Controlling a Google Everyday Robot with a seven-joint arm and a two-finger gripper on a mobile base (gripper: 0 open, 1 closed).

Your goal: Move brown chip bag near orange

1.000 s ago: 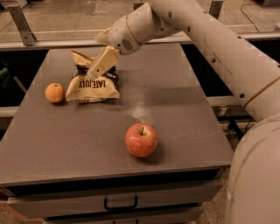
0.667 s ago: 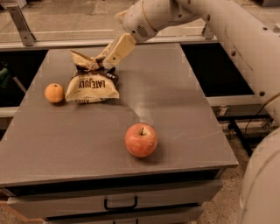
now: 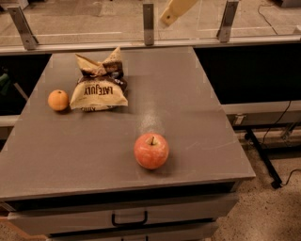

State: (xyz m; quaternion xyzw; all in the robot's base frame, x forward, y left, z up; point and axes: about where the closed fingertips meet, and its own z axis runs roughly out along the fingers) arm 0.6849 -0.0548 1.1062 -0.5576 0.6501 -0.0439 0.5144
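Observation:
The brown chip bag (image 3: 99, 81) lies on the grey table (image 3: 188, 113) at the back left, crinkled, with "LATE JULY" lettering upside down to me. The orange (image 3: 58, 100) sits just left of the bag, a small gap between them. My gripper (image 3: 172, 11) shows only as a cream fingertip at the top edge, high above the table's far rim and well clear of the bag. Nothing is in it.
A red-yellow apple (image 3: 151, 151) stands near the table's front middle. A glass rail with metal posts (image 3: 148, 23) runs along the far edge. Drawers with a handle (image 3: 129, 219) are below the front. Cables lie on the floor at right.
My arm has lifted away from the bag, up and to the right, and is nearly out of view. The bag stays beside the orange.

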